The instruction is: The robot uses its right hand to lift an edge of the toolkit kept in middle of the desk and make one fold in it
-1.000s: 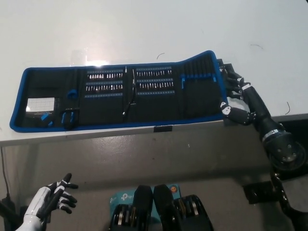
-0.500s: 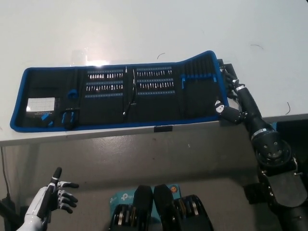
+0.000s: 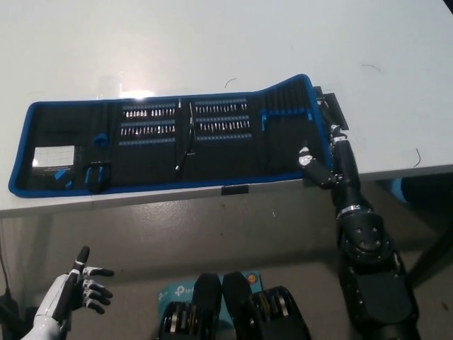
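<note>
Now your right hand point(image 3: 331, 157) sits at the toolkit's point(image 3: 170, 145) right end, thumb over the inner face and the other fingers point(image 3: 338, 134) behind the raised flap, but it is still open around that blue-trimmed edge. The toolkit lies open across the near side of the tabletop point(image 3: 212, 42). To fold well, you should first close thumb and fingers on the edge, carry the flap up and over toward the toolkit's middle, and lay it flat before letting go. Compared with a second ago, your arm has swung in closer to the toolkit and the thumb has crept further onto it. Your left hand point(image 3: 74, 292) rests low, well below the toolkit, fingers spread.
</note>
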